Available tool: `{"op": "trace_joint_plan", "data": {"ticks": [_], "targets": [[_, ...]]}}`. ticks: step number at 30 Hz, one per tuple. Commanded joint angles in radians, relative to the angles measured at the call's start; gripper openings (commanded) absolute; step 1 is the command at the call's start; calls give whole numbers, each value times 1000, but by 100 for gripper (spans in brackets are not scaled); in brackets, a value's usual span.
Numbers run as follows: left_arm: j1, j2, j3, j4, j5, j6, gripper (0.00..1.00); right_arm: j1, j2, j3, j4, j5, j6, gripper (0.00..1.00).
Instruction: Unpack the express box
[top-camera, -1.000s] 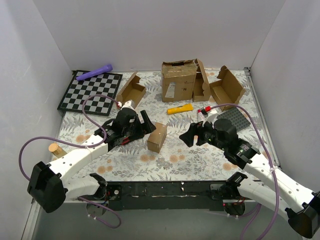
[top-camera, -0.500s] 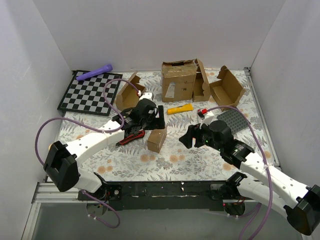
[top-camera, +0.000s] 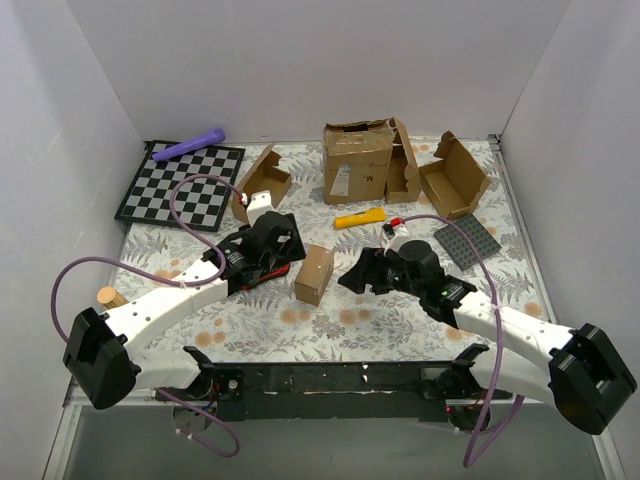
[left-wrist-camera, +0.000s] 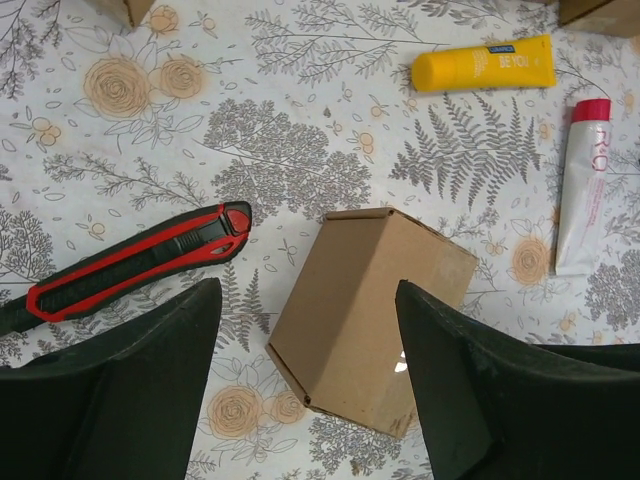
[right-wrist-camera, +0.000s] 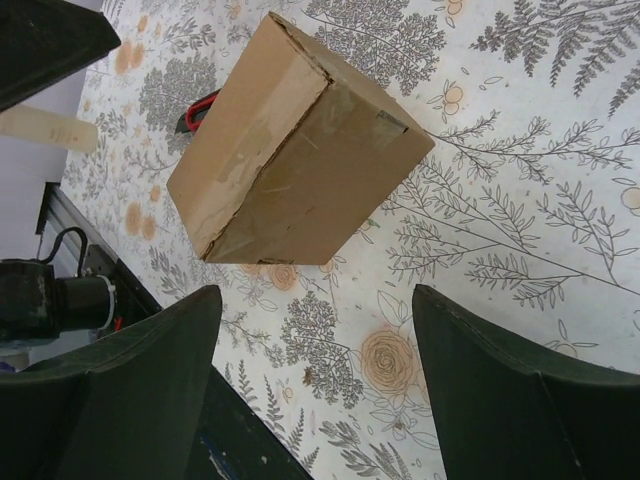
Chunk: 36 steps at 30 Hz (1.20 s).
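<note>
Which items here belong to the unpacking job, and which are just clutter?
Job: express box, left gripper, right gripper, perhaps utility knife.
Lying about: chessboard, purple cylinder, yellow tube, white tube, labelled carton, left open mailer, right open mailer, grey plate.

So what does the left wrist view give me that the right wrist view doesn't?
Only the left wrist view shows the yellow tube, the white tube with a red cap, and most of the red-and-black box cutter lying beside the box. Only the right wrist view shows the wooden peg and the table's near edge; of the cutter it catches just a red sliver behind the box. Both show the closed brown box on the floral cloth, with that arm's jaws open and off it.
</note>
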Motion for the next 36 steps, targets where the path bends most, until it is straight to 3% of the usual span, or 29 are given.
{"op": "trace_joint_plan", "data": {"ticks": [1,13,36], "targets": [[15,-30,-58,9,-74,-74,68,3,56,-21,176,-20,150,85],[54,-9,-158,115,22,-65,55,3,222,-18,286,-35,288,89],[55,-1,-247,202,119,-53,56,-5,373,-12,506,-104,392,86]]}}
